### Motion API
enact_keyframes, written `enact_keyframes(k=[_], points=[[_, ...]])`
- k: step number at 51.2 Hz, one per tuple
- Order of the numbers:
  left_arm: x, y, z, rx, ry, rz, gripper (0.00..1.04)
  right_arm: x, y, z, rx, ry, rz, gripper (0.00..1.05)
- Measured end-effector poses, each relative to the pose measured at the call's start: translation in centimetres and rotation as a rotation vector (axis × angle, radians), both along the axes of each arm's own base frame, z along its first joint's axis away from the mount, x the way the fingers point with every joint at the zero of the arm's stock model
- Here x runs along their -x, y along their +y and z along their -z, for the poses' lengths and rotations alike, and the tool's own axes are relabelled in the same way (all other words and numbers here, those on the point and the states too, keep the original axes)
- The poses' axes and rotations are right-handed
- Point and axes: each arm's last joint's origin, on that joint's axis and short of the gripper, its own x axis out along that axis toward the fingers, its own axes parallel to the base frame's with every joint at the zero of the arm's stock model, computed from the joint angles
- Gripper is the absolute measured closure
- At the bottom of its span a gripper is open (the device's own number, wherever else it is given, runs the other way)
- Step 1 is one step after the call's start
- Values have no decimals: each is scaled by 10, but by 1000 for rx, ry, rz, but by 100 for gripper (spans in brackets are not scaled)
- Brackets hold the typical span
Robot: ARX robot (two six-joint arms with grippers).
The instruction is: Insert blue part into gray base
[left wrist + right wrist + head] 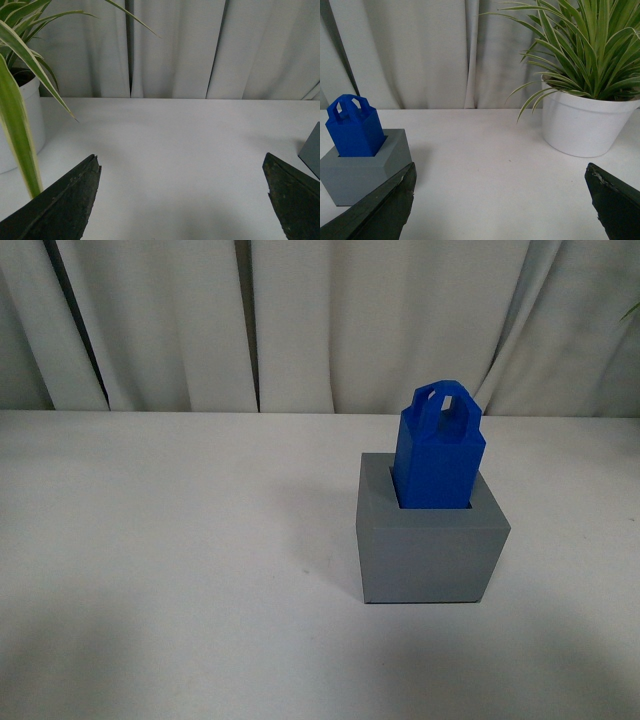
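Front view: the blue part (440,455) is seen standing upright with its lower end sunk in the square recess of the gray base (430,550), which rests on the white counter (180,570) at about 4 o'clock from the frame's centre. No arm is shown here. The part is judged to be light, rigid moulded plastic with smooth, somewhat slippery flat sides; the arched loop on its bevelled top, or the two opposite flat faces just below it, are judged the best places to take hold. The base is judged stiff and heavier, unlikely to tip.

Left wrist view: the left pincer (182,200) is held released, its two dark fingers spread wide over bare counter with nothing between them. A potted plant (20,100) stands at 9 o'clock, and a gray edge of the base is glimpsed at 3 o'clock.

Right wrist view: the right pincer (502,202) is likewise spread wide and empty. Part and base are seen at 9 o'clock, a second potted plant (585,120) at 2 o'clock.
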Motion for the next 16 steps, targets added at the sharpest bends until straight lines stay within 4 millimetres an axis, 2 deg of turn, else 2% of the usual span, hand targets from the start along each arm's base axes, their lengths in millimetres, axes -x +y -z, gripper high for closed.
enact_keyframes(k=[16], points=[[0, 0, 0, 0, 0, 0, 6, 0, 0, 0, 0, 0, 0, 7]])
